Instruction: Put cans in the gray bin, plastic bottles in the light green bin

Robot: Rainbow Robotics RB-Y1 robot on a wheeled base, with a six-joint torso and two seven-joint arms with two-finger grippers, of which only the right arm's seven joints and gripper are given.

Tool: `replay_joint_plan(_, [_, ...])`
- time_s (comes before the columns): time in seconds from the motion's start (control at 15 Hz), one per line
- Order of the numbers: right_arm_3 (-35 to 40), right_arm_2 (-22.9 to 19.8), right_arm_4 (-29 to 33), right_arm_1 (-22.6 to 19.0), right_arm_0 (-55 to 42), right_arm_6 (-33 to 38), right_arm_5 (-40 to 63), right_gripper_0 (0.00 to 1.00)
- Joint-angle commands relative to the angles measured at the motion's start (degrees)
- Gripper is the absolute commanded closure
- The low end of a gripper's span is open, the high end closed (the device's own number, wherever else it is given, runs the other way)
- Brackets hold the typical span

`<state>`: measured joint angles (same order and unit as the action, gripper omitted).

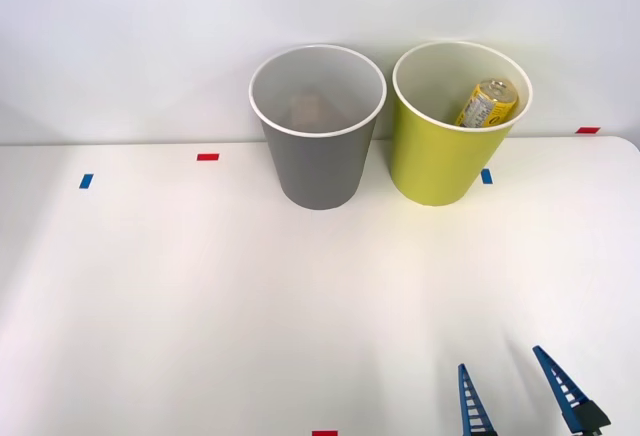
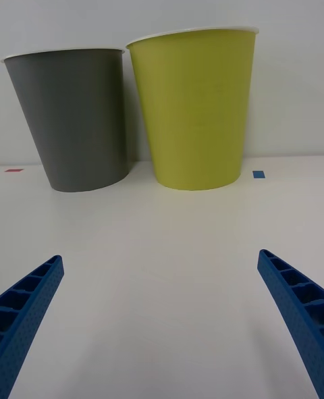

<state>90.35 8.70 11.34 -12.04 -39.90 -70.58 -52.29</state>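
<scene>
The gray bin (image 1: 318, 131) stands upright on the white table (image 1: 150, 296), just beside the light green bin (image 1: 455, 131), where a yellow-printed can (image 1: 487, 103) leans inside. Nearer the robot, the right gripper (image 1: 515, 388) hovers low, fingers spread and empty.

We can't read a word anywhere; the can (image 1: 488, 103) in the light green bin (image 1: 440, 161) carries print too small to make out.
</scene>
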Motion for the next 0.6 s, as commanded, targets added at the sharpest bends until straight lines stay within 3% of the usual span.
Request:
replay_joint_plan(0.07, [0.0, 0.0, 0.0, 0.0, 0.0, 0.0, 0.0, 0.0])
replay_joint_plan(0.6, [0.0, 0.0, 0.0, 0.0, 0.0, 0.0, 0.0, 0.0])
